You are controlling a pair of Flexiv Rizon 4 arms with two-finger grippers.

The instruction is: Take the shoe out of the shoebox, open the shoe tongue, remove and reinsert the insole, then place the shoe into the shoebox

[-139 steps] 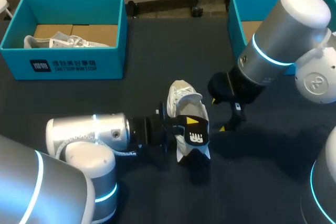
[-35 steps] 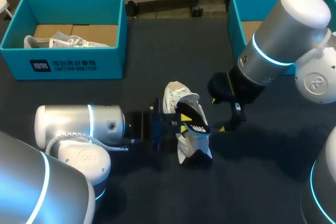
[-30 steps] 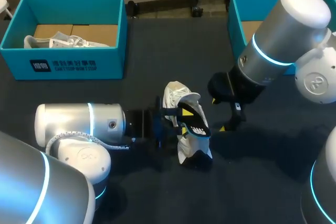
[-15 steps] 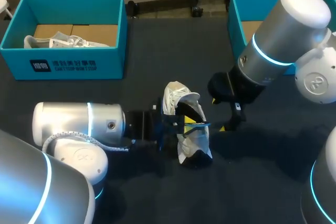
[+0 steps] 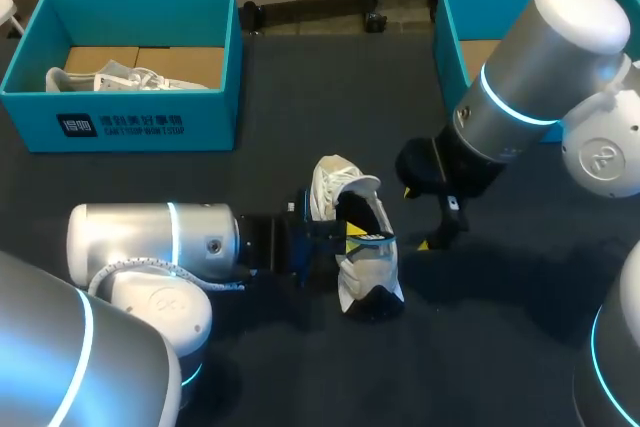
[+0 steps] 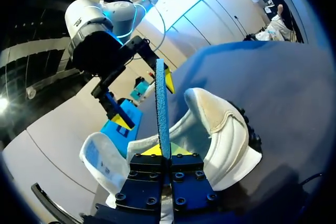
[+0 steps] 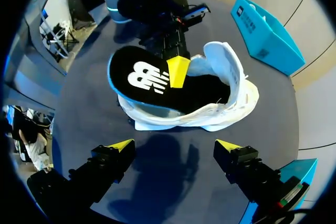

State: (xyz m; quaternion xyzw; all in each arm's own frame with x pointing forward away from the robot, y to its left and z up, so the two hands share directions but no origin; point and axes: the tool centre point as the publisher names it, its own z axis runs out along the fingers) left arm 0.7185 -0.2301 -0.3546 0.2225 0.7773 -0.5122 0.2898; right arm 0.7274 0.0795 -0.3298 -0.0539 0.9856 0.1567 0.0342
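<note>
A white shoe [image 5: 335, 179] lies mid-table, its toe pointing away from me. Its black insole [image 5: 372, 235], blue underneath, sticks out of the shoe's opening. My left gripper [image 5: 350, 232] comes in from the left and is shut on the insole. In the left wrist view the insole [image 6: 163, 108] stands edge-on between the closed fingers of my left gripper [image 6: 164, 153], over the shoe [image 6: 220, 129]. My right gripper [image 7: 172, 148] hangs open a little to the right of the shoe [image 7: 231, 82], with nothing in it, facing the insole [image 7: 142, 80].
A blue shoebox [image 5: 140, 117] at the back left holds a second white shoe [image 5: 110, 77]. Another blue box [image 5: 455, 27] stands at the back right, partly behind my right arm. The dark table surface lies bare around the shoe.
My left gripper's fingers are still closed on the insole, and the insole has tipped from face-up toward edge-on in the head view. The right arm has stayed put.
</note>
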